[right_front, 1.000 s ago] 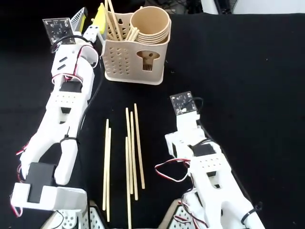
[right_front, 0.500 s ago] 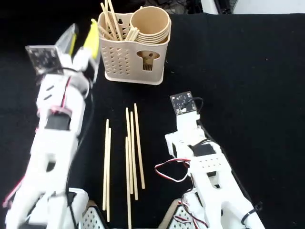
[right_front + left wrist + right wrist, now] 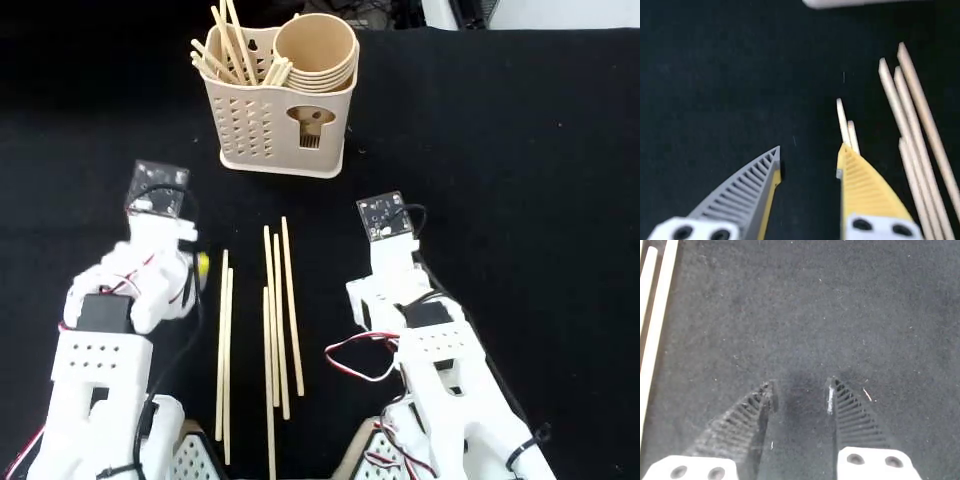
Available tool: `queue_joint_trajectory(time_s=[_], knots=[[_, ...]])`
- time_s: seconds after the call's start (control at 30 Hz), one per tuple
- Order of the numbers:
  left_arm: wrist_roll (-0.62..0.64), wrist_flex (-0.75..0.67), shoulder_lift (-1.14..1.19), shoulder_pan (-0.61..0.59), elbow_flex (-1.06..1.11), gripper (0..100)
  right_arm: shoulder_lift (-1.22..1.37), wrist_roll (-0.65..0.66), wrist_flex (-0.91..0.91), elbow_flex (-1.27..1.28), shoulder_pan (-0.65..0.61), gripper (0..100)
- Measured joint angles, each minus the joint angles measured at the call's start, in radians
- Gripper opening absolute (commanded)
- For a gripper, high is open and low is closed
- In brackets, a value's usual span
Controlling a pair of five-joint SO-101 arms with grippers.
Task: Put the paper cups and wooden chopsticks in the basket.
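The basket (image 3: 250, 130) wall hides most of the paper cups (image 3: 330, 75), so just their rims peek out, and it hides the low ends of the wooden chopsticks (image 3: 235, 45) standing beside them; the tallest stick runs off the picture's edge past the basket. On the table (image 3: 520, 200) in front of the basket, the longest of the loose chopsticks (image 3: 269, 400) is cut off at the end farthest from the basket. In the left wrist view the basket is a blurry pale strip at the edge, and the left gripper (image 3: 810, 155) covers part of two sticks with its yellow finger (image 3: 865, 190)
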Motion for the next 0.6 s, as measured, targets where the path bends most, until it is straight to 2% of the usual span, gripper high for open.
queue_joint_trajectory(time_s=[0.1,0.3,0.47,0.6], knots=[[-0.005,0.012,0.064,0.003,0.018,31,0.000,0.000,0.000,0.006,0.000,17.3],[-0.005,-0.015,0.242,0.048,0.025,31,0.000,0.000,0.000,0.009,0.000,17.3],[-0.005,-0.071,0.405,0.058,0.021,26,0.000,0.000,0.000,0.009,0.000,17.3],[-0.005,-0.072,0.517,0.058,-0.025,25,0.000,0.000,0.000,0.009,0.000,17.3]])
